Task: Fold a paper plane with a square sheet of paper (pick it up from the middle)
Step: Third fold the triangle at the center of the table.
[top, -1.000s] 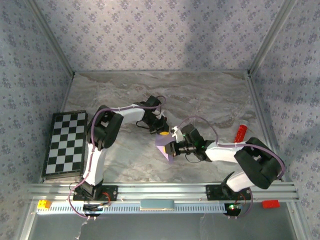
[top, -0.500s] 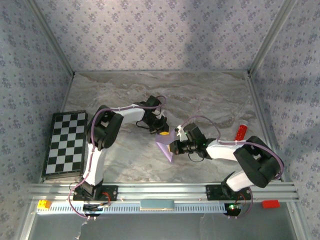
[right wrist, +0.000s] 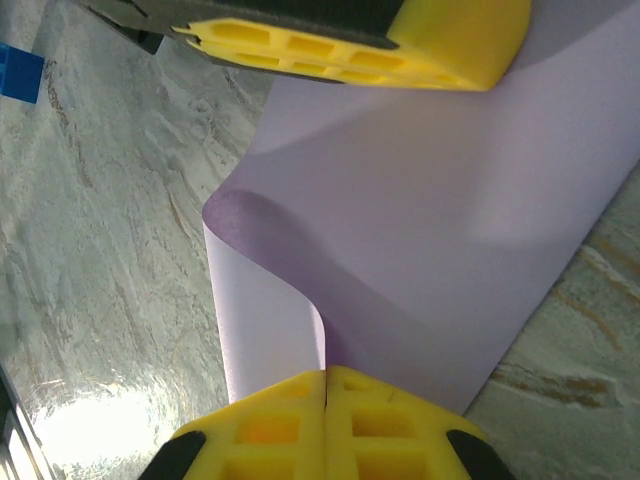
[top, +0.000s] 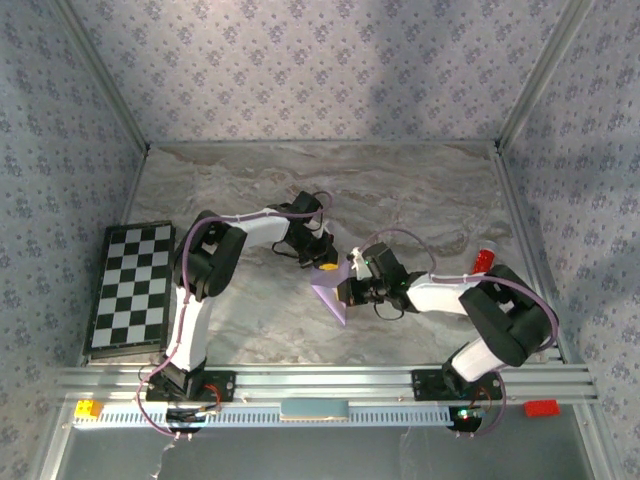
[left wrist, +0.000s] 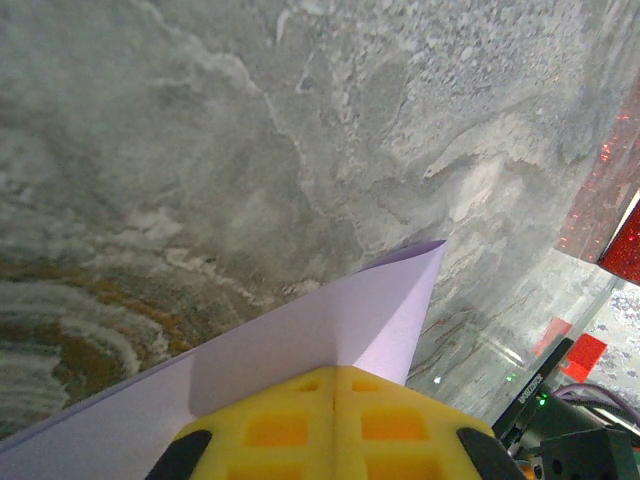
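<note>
The pale lilac sheet of paper hangs over the middle of the table, held between both arms and folded to a point toward the front. My left gripper is shut on its far edge; in the left wrist view the paper runs out from the closed yellow pads as a creased flap. My right gripper is shut on the right side, where the paper curls over into a loop just above its pads. The left gripper's yellow fingers clamp the sheet's top edge in the right wrist view.
A black-and-white chequered board lies at the table's left edge. A red cylinder lies at the right side. A small blue cube sits on the marble beyond the paper. Metal rails run along the front.
My right gripper has moved down and slightly sideways. The left arm has stayed put.
</note>
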`<action>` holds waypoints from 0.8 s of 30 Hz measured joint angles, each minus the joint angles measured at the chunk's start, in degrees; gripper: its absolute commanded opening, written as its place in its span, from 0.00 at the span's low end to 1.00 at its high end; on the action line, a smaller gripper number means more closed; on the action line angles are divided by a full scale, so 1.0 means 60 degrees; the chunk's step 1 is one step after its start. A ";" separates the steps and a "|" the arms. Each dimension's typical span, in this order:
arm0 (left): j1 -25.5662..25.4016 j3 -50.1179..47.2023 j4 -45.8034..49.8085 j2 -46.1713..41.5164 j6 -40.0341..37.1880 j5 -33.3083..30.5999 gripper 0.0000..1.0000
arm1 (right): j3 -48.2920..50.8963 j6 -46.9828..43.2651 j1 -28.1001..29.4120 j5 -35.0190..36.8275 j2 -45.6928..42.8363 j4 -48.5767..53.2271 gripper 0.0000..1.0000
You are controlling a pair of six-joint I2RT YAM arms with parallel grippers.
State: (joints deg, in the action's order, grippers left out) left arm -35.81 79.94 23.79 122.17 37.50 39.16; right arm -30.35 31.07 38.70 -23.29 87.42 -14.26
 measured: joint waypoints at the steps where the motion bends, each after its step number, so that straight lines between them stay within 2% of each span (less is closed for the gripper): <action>1: 0.0000 0.0000 0.0004 0.0000 0.0000 0.0000 0.01 | -0.0018 -0.0004 0.0000 -0.0004 0.0022 0.0000 0.00; 24: 0.0000 -0.0025 -0.0036 0.0000 0.0004 0.0007 0.00 | -0.0022 -0.0004 0.0000 0.0025 0.0073 0.0306 0.00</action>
State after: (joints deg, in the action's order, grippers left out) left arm -35.81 79.79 23.57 122.17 37.52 39.20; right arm -30.48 31.05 38.70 -23.14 87.85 -12.43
